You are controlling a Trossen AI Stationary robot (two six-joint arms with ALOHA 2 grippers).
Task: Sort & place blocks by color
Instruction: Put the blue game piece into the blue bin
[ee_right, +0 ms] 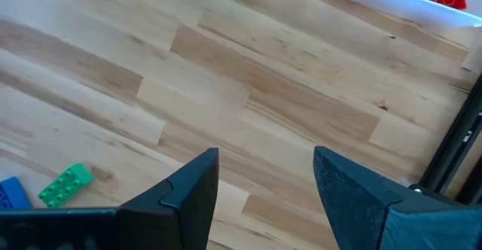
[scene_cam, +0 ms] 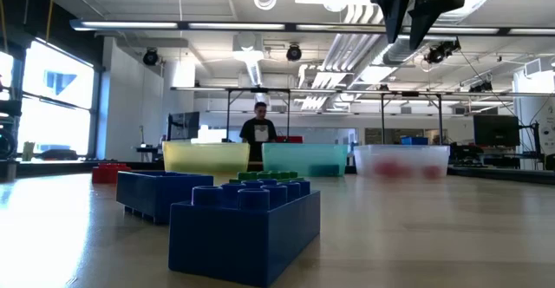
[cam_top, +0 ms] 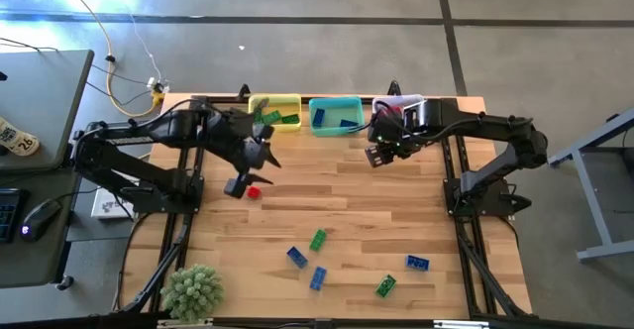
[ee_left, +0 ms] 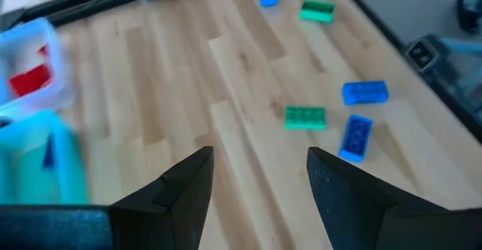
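The high camera looks straight down on the whole wooden table (cam_top: 347, 220) and both arms. The low camera sits at table height very near a blue block (scene_cam: 244, 232), facing the three bins at the far edge. Each wrist camera looks down past its own fingers at the table; both show loose blocks also seen from above.

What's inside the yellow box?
Green blocks lie inside the yellow bin. From table height its cloudy wall hides them, and the left arm covers one corner from above.
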